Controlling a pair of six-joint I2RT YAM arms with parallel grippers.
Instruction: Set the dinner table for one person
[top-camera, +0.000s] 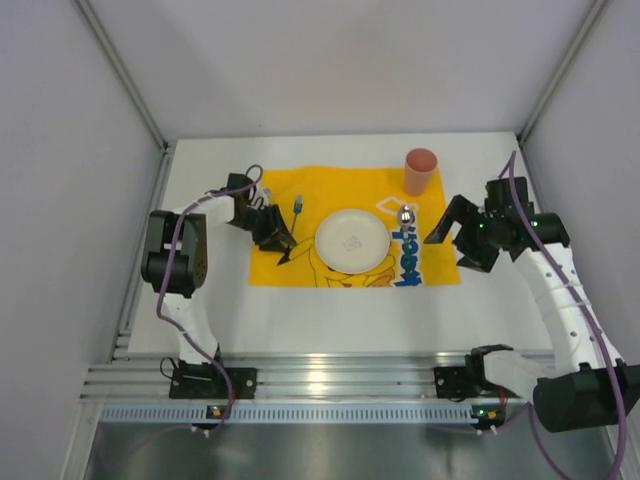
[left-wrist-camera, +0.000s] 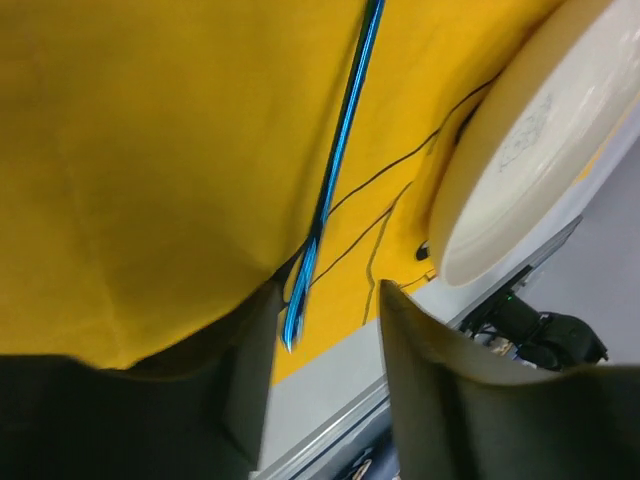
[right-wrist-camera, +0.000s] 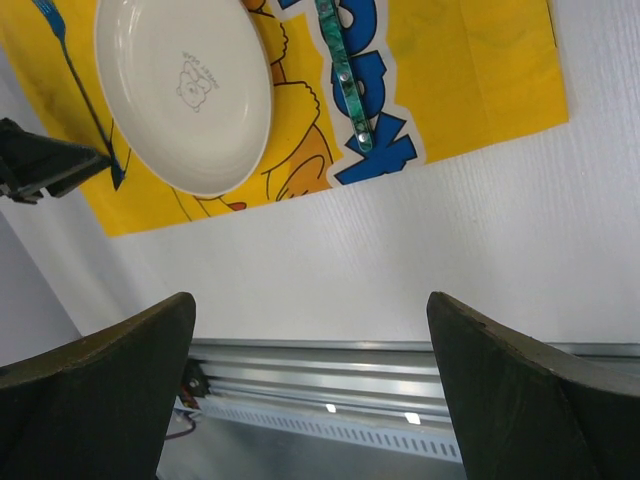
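The white dinner table (top-camera: 350, 310) carries a yellow cartoon-printed cloth (top-camera: 290, 265). On the cloth stand a white plate (top-camera: 352, 240), a blue fork (top-camera: 298, 207) left of it and a green-handled spoon (top-camera: 405, 216) right of it. A pink cup (top-camera: 420, 170) stands at the cloth's far right corner. My left gripper (top-camera: 280, 245) is open low over the cloth's left part. In the left wrist view the fork (left-wrist-camera: 335, 170) ends between the jaws of my left gripper (left-wrist-camera: 330, 310), beside the left finger (left-wrist-camera: 250, 380). My right gripper (top-camera: 452, 245) is open and empty by the cloth's right edge.
The right wrist view shows the plate (right-wrist-camera: 185, 90), the spoon (right-wrist-camera: 345, 75), the fork (right-wrist-camera: 75, 70) and bare table (right-wrist-camera: 450, 230) under my wide-open right gripper (right-wrist-camera: 310, 305). Grey walls enclose the table on three sides. An aluminium rail (top-camera: 330, 375) runs along the near edge.
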